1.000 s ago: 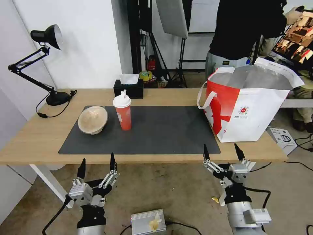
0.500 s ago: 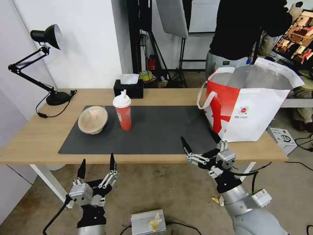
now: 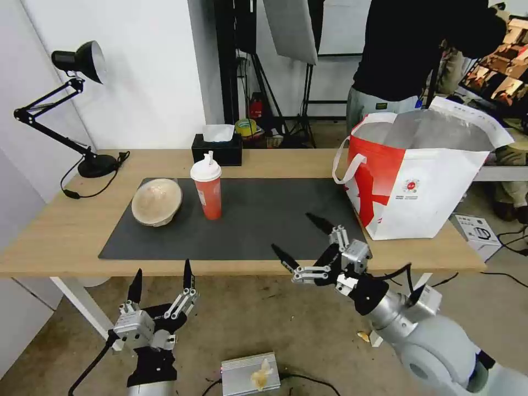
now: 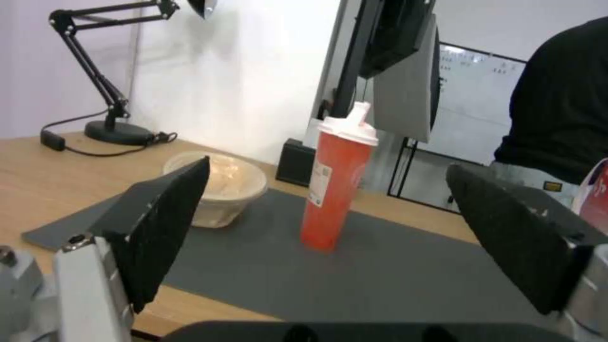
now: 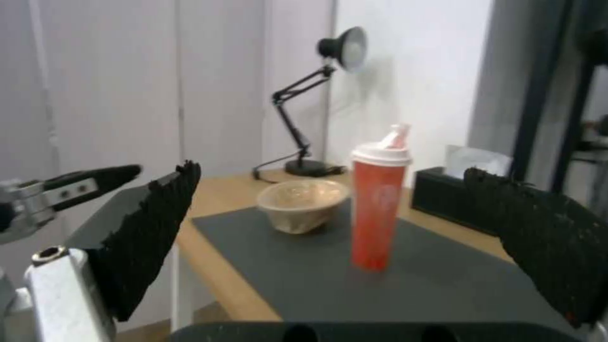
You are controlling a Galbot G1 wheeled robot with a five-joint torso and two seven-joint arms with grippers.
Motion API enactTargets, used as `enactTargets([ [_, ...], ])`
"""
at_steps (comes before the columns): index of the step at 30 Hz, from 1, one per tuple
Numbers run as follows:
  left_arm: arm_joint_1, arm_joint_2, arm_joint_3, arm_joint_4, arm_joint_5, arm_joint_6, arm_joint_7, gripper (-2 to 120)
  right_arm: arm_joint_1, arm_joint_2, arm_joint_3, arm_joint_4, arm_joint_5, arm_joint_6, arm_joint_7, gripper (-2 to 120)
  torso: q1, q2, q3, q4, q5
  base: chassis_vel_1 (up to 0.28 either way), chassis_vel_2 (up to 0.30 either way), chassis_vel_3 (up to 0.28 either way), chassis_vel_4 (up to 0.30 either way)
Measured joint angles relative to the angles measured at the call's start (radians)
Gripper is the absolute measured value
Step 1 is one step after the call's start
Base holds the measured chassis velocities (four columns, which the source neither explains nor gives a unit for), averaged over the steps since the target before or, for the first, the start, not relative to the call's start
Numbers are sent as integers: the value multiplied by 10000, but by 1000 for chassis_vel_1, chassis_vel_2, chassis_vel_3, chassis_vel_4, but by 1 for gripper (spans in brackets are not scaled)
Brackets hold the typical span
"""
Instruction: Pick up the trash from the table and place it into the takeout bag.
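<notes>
A tall red paper cup with a white lid stands on the dark mat of the table, left of centre. A beige pulp bowl rests just left of the cup. The takeout bag stands open at the table's right end. My right gripper hangs open over the mat's front right part, pointing toward the cup and bowl, well short of both. My left gripper waits open below the table's front edge, facing the cup and bowl.
A black tissue box sits behind the cup. A black desk lamp stands at the back left corner, its cord trailing on the wood. A person stands behind the bag. A grey box lies on the floor.
My right gripper has risen from below the table's front edge near the bag and swung left over the mat, turning toward the cup. The left arm has stayed still.
</notes>
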Motion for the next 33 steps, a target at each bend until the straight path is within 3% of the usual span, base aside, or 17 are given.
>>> enactTargets([
  [13,91,-6,-13,-91,61,-6,-1,100,2192,362,-1399,-587,354,-331,-475,100,0,0,0,1,-2,0,0,0,0],
  [33,161,-15,-82,-37,156,25,-1,100,4080,2084,-2820,-2168,-229,-699,104,100,-1,0,-1,1,-1,0,0,0,0],
])
